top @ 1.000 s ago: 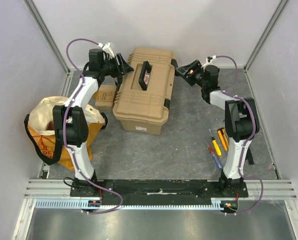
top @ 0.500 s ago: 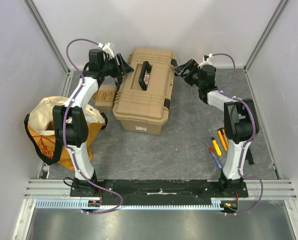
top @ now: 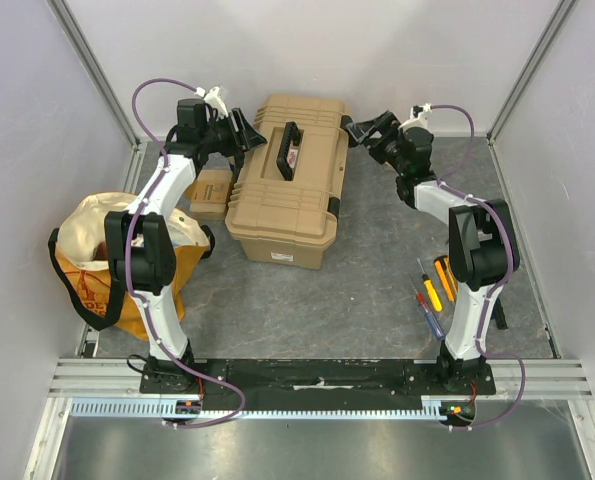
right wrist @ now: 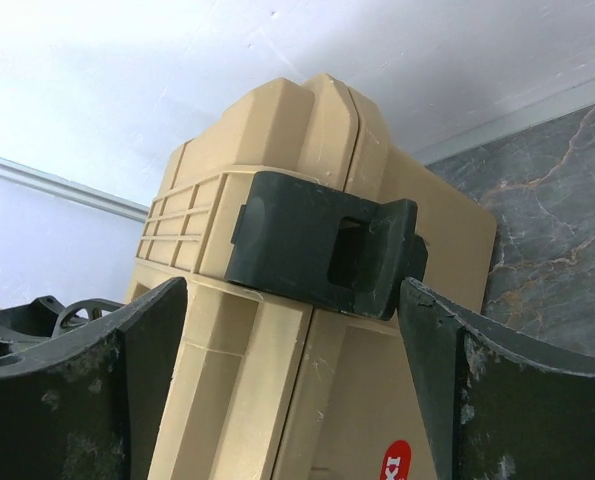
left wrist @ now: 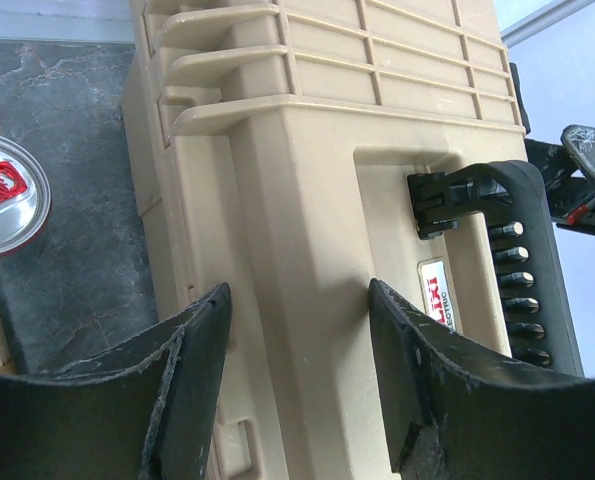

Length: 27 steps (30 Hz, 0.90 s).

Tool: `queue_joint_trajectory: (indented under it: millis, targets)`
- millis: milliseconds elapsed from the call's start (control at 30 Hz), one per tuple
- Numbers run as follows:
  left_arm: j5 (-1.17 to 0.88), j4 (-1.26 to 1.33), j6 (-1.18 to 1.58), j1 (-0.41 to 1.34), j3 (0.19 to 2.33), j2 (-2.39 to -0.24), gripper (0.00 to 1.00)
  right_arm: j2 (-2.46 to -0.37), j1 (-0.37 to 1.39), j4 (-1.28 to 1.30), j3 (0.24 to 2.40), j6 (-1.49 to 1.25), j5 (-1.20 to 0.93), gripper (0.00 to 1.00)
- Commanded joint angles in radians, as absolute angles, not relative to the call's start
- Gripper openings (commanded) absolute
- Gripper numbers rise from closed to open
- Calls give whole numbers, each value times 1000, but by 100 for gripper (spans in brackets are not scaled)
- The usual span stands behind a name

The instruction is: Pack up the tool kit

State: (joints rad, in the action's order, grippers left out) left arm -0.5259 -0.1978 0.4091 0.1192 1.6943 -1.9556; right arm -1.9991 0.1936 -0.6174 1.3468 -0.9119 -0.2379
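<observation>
At the far end of the tan toolbox (top: 295, 195), which sits shut on the grey table (top: 357, 290) with its black handle (top: 289, 150) standing up from the lid, both arms reach in from opposite sides. The left gripper (top: 247, 132) is at the toolbox's far left corner, its fingers (left wrist: 192, 385) part shut. In the left wrist view the lid's left edge runs between the two fingers, though whether they touch the plastic cannot be told. The right gripper (top: 359, 130) is just off the toolbox's far right corner, spread wide and empty. The right wrist view shows it facing, and apart from, a black latch (right wrist: 322, 245) clipped across the seam on that end of the toolbox. Well to the right of the toolbox and nearer the arm bases, several small screwdrivers (top: 433, 292) with yellow, red and blue handles lie together on the table beside the right arm. Just left of the toolbox lies a small cardboard box (top: 209, 190), and a silver can (left wrist: 7, 205) with red print shows beside the toolbox in the left wrist view. Farther left of the toolbox, a cream-and-yellow cloth bag (top: 107, 262) with a black strap slumps open.
</observation>
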Motion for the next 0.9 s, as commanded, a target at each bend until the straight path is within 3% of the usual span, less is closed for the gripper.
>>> queue_joint_trajectory:
  millis: [0, 633, 867]
  targets:
    - [-514, -302, 356, 126, 1647, -1962, 63, -1985, 222, -616, 1466, -893, -246, 92]
    - [-511, -307, 354, 127, 1618, -1964, 63, -2149, 270, -66, 1799, -735, -81, 91]
    - [-482, -324, 353, 127, 1621, -1960, 63, -2089, 262, 47, 1734, -707, 93, 88]
